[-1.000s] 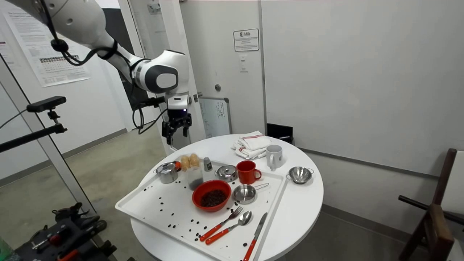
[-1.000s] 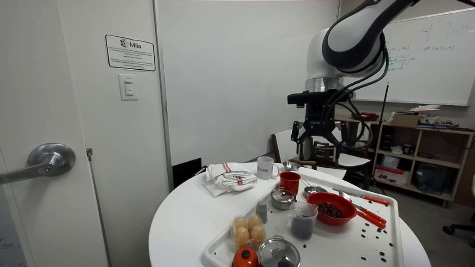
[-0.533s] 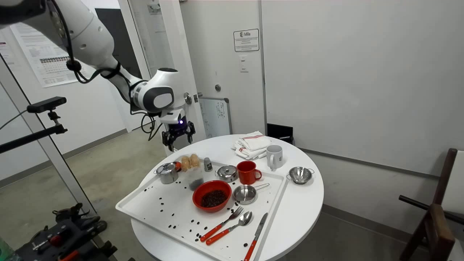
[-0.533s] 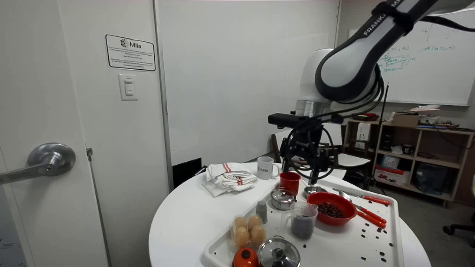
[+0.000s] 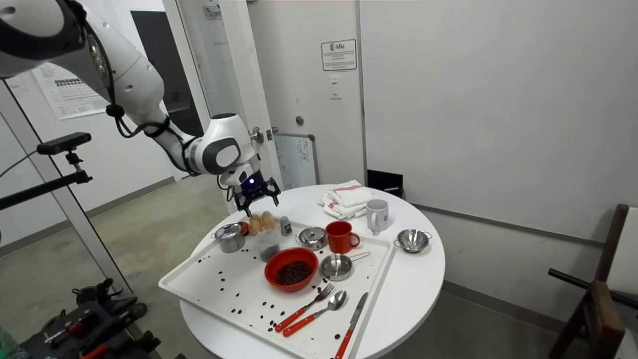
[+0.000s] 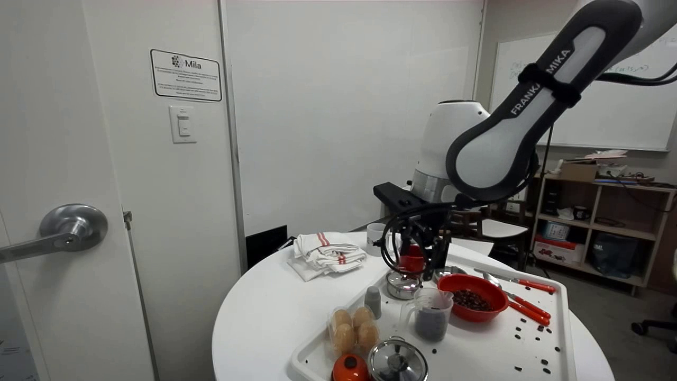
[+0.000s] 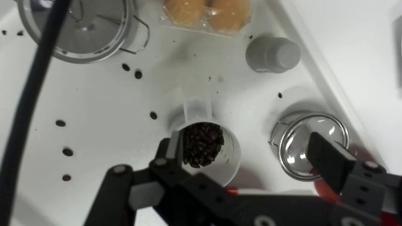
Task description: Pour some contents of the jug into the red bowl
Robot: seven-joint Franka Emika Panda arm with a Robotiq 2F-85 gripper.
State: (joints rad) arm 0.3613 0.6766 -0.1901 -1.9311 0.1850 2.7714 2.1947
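Observation:
The clear jug stands upright on the tray with dark beans in it. It also shows in an exterior view and in the wrist view, its handle pointing up the picture. The red bowl sits beside the jug with dark beans inside; it also shows in an exterior view. In the wrist view the bowl is largely hidden behind the gripper. My gripper is open, empty and tilted, above the tray's back edge. In the wrist view its fingers are wide apart, one overlapping the jug's rim.
The white tray holds a lidded steel pot, eggs, a grey shaker, a glass-lidded pot, a red cup, a small pan and red-handled cutlery. A mug and towels stand behind.
My arm has come down towards the table and the gripper has tilted. In an exterior view it has moved down and slightly right. The jug and bowl have not moved.

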